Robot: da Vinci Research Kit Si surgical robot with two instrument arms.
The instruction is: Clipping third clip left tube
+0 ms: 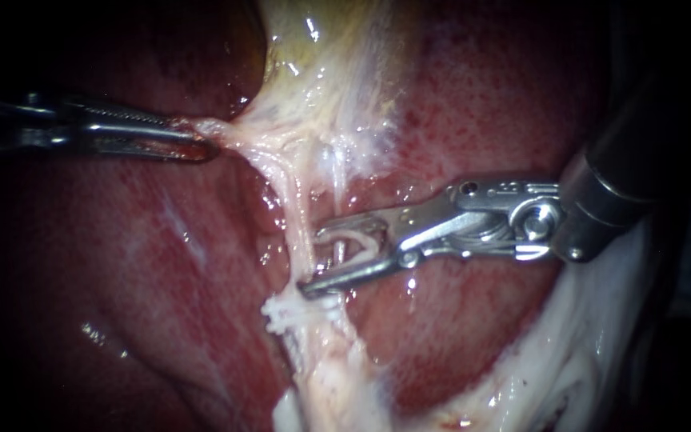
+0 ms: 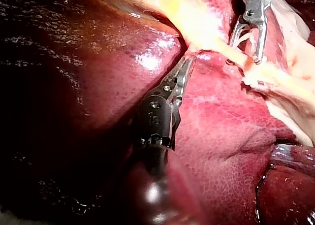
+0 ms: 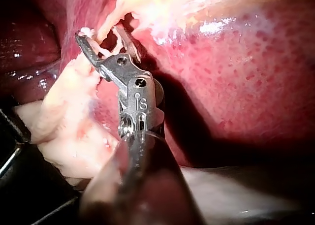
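Broadly, the dark red liver (image 1: 481,104) fills the field, mottled on the right and smoother on the left. The pale yellowish gallbladder (image 1: 321,48) hangs at the far middle and narrows toward the near side into stringy white tissue. A thick band of pale fatty tissue (image 1: 553,360) lies along the near right.

My right instrument (image 1: 312,262) comes in from the right, its bright metal hinge over the liver and its two jaws standing well apart. They carry a white clip (image 1: 359,240) seated between them, one limb against each jaw, so the jaws are grasping that clip. Its mouth points left and sits at the left tube (image 1: 297,200), which runs from far to near through the gap by the jaw tips. I cannot tell whether the clip's limbs are already touching the tube.

My left instrument (image 1: 201,144) enters from the left, darker and less lit. Its jaws are clenched on a pale fold (image 1: 229,132) at the neck of the gallbladder, and the fold is stretched taut to the left. The left wrist view shows the same clenched jaws at the edge of the yellow tissue, with my right instrument ahead of them.

Just nearer than the open mouth, a ridged clip (image 1: 281,316) lies across the same tube, close to the lower jaw tip.
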